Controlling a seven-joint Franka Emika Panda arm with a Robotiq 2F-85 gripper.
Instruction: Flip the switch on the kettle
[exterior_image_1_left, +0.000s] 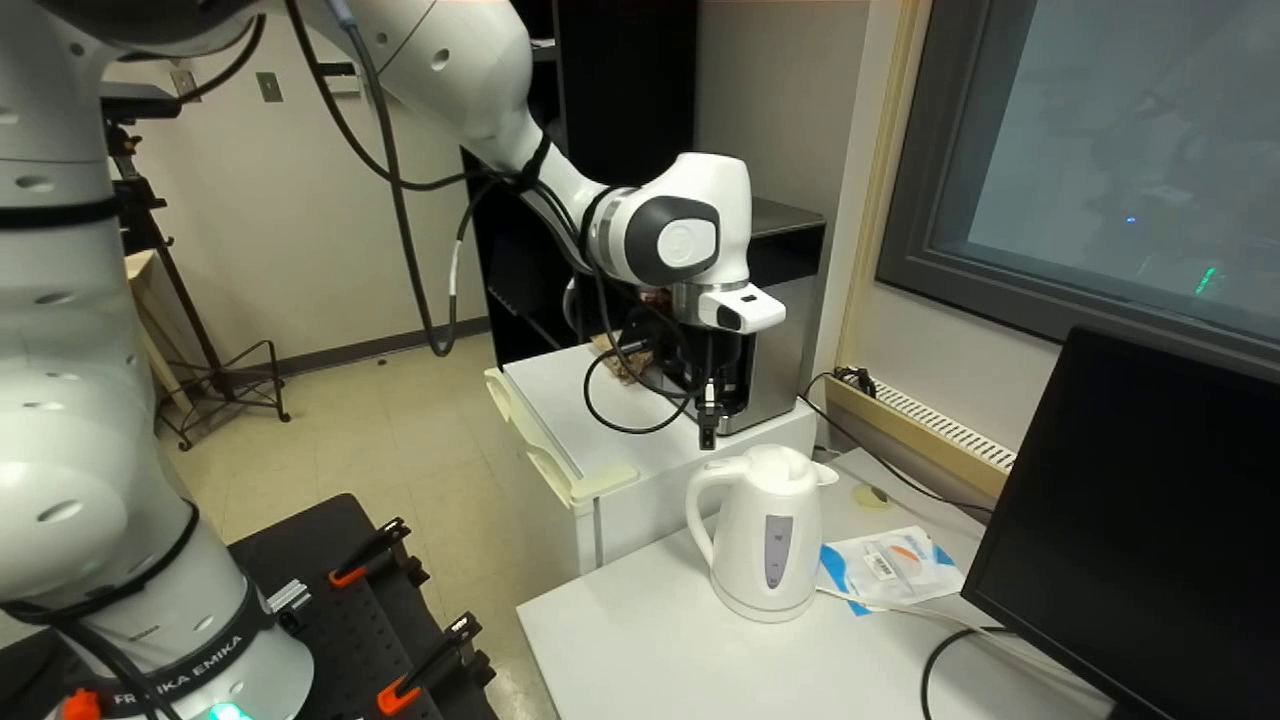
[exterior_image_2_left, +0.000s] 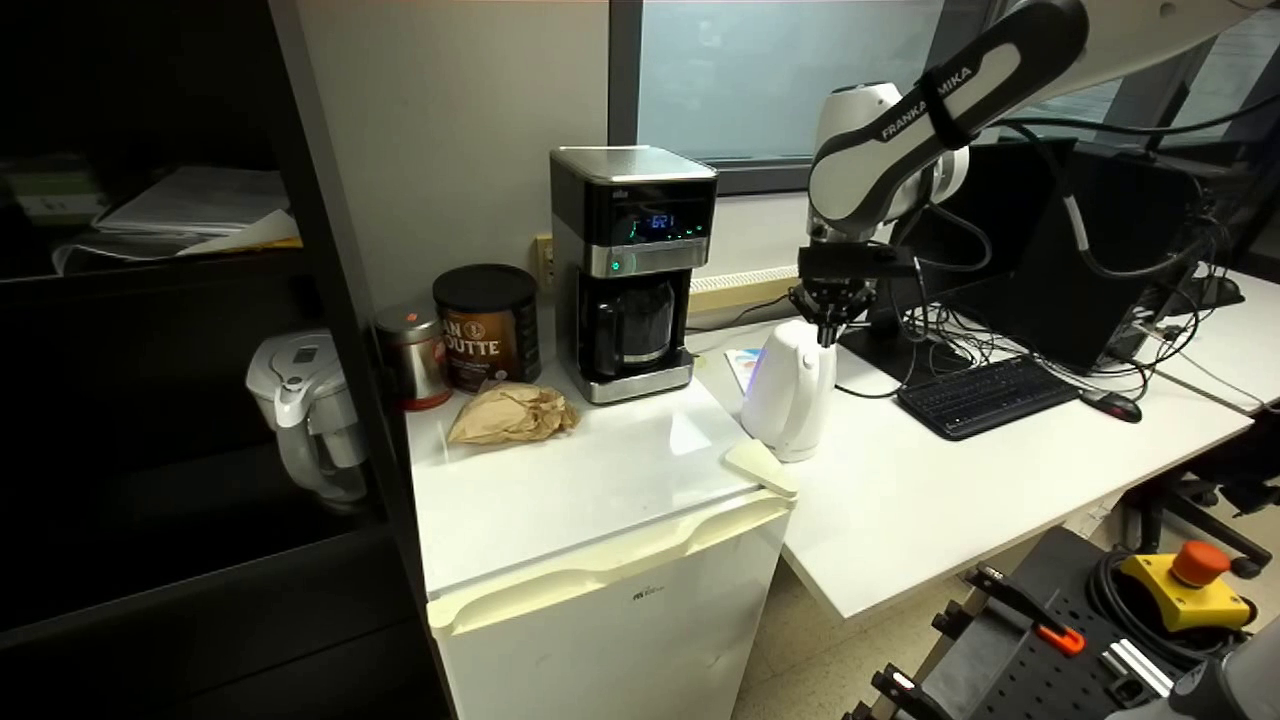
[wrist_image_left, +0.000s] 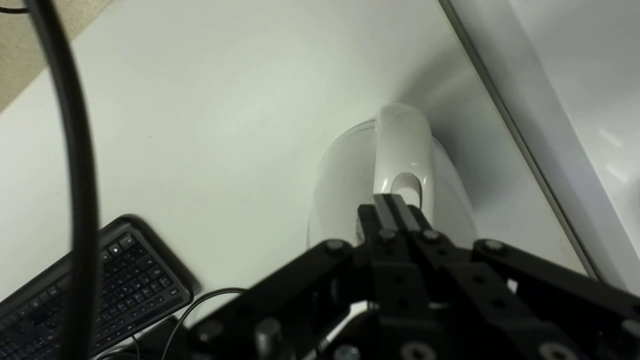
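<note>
The white kettle (exterior_image_1_left: 745, 575) stands upright on the white desk; it also shows in an exterior view (exterior_image_2_left: 785, 400) and in the wrist view (wrist_image_left: 345, 190). Its loop handle (wrist_image_left: 402, 135) points up the wrist view and carries an oval, button-like piece (wrist_image_left: 407, 184) on top. My gripper (wrist_image_left: 392, 197) points down with its fingers together and nothing between them. Its tips overlap the lower left part of the oval piece in the wrist view. In both exterior views the gripper (exterior_image_1_left: 707, 440) (exterior_image_2_left: 826, 338) is close above the handle's top; I cannot tell whether it touches.
A black and silver coffee machine (exterior_image_2_left: 635, 270) stands on the small white fridge (exterior_image_2_left: 600, 480) beside the desk. A monitor (exterior_image_1_left: 1130, 530), a keyboard (exterior_image_2_left: 985, 395) and a plastic packet (exterior_image_1_left: 895, 562) are near the kettle. A black cable (wrist_image_left: 75, 165) crosses the wrist view.
</note>
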